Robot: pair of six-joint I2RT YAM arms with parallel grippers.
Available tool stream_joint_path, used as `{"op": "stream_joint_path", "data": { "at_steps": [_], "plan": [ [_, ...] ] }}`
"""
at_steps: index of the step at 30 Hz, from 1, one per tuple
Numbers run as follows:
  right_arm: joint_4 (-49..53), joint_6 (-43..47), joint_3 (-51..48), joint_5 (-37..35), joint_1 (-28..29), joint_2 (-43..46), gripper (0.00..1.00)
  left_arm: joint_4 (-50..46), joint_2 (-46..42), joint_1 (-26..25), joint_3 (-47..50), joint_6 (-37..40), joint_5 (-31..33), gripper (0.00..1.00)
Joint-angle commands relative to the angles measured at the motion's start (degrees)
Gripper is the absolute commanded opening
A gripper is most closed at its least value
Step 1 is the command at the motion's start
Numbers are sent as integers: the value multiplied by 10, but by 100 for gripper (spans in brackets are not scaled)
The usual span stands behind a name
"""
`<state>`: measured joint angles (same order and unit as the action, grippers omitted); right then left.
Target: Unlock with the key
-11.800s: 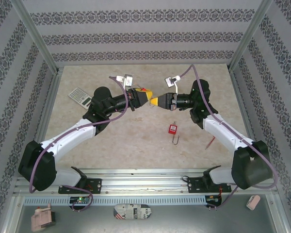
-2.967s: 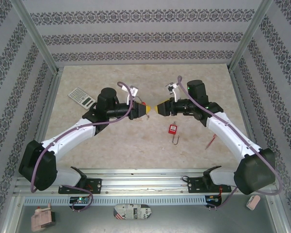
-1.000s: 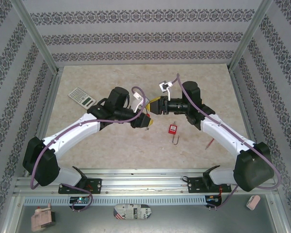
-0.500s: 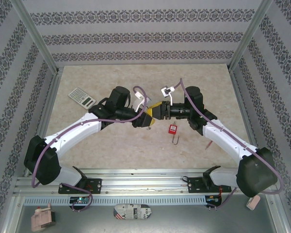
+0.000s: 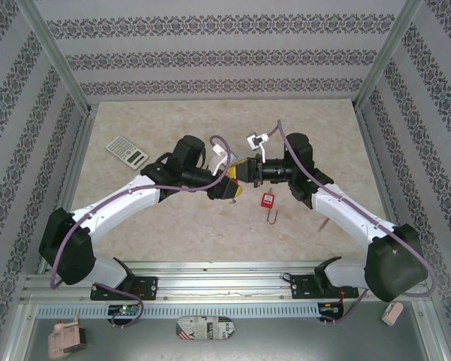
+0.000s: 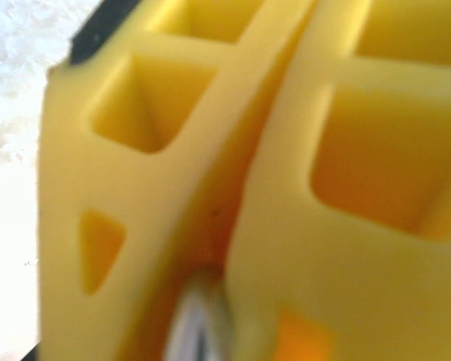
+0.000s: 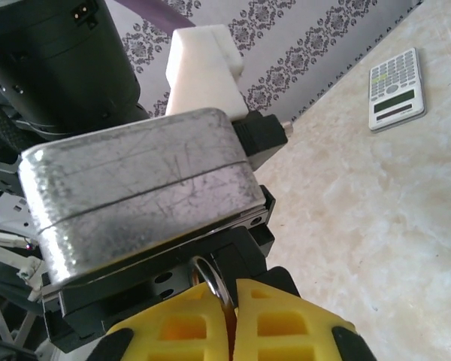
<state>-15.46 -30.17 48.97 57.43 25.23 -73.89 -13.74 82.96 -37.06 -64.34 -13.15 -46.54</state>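
A small red padlock (image 5: 268, 201) lies on the table with its shackle pointing toward the near edge. Both grippers meet just left of it, above the table. My left gripper (image 5: 231, 188) is shut on a second red padlock, whose body shows at its tip. My right gripper (image 5: 243, 171) faces it tip to tip. In the right wrist view my right gripper (image 7: 233, 289) is shut on the second padlock's metal shackle (image 7: 210, 274), close under the left wrist's silver camera box (image 7: 135, 195). The left wrist view has the right gripper's yellow fingers (image 6: 135, 195) very close, with a metal piece (image 6: 199, 323) between them.
A grey calculator (image 5: 127, 150) lies at the back left of the table. A red pen (image 5: 325, 220) lies right of the padlock, beside the right arm. Metal frame posts and patterned walls close the table in on three sides.
My right gripper has moved a little left and down at the left gripper's tip and has its jaws shut on the shackle. The left gripper has moved down.
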Motion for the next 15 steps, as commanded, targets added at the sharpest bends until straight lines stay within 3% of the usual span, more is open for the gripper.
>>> {"op": "stream_joint_path", "data": {
  "at_steps": [1,2,3,5,9,15],
  "plan": [
    [-8,-12,7,-22,-7,15,0,26,-5,-9,-11,15,5,28],
    [-7,-12,9,-30,-7,18,0,35,-9,-9,-6,10,9,44],
    [-7,-12,10,-41,-7,21,0,49,-15,-9,4,2,16,69],
    [-10,-12,12,-58,-8,24,0,82,-31,-9,27,-16,27,85],
    [-17,-17,14,-90,-11,30,0,155,-57,-7,76,-56,37,89],
    [-28,-29,20,-94,-12,17,0,237,-56,-7,121,-104,27,86]
  ]
}}
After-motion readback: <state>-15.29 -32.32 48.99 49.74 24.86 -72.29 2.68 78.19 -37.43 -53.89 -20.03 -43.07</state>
